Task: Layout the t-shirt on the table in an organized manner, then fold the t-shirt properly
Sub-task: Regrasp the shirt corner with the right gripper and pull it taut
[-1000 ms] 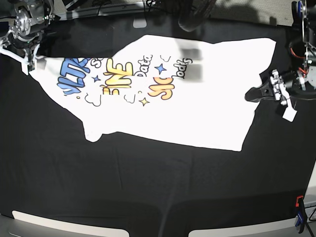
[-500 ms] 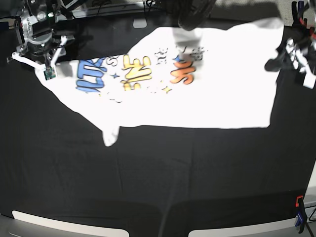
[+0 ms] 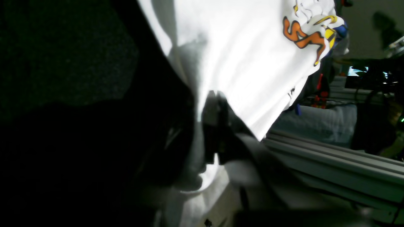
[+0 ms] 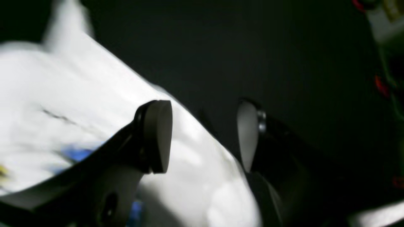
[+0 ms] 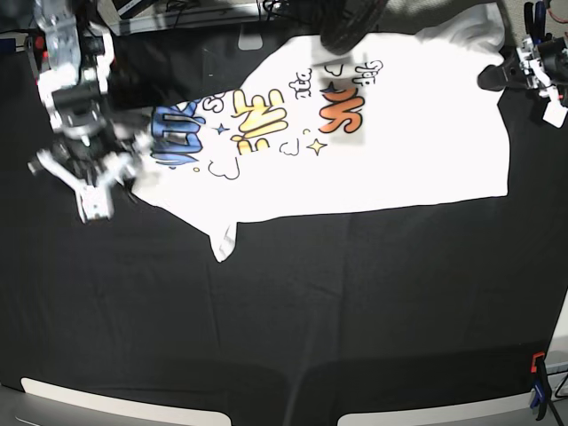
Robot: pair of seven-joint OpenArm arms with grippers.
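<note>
The white t-shirt (image 5: 382,151) lies print up across the far half of the table (image 5: 284,311), with the blue, yellow and orange letters toward its left. One sleeve points toward the near side. My left gripper (image 5: 508,73) is at the shirt's far right corner. In the left wrist view a narrow strip of the t-shirt (image 3: 236,47) runs down between the nearly closed fingers of that gripper (image 3: 206,126). My right gripper (image 5: 111,185) hovers at the shirt's left edge. In the right wrist view the right gripper (image 4: 202,135) stands part open over the t-shirt (image 4: 63,94), holding nothing.
A blurred dark object (image 5: 351,22) hangs over the table's far edge, above the shirt. A red and blue clamp (image 5: 537,390) sits at the near right corner. A grey metal rail (image 3: 331,157) runs along the table's edge beside my left gripper.
My left arm has swung from mid-right to the far right corner, dragging the shirt's right side with it. My right arm has come nearer along the shirt's left edge, jaws open throughout.
</note>
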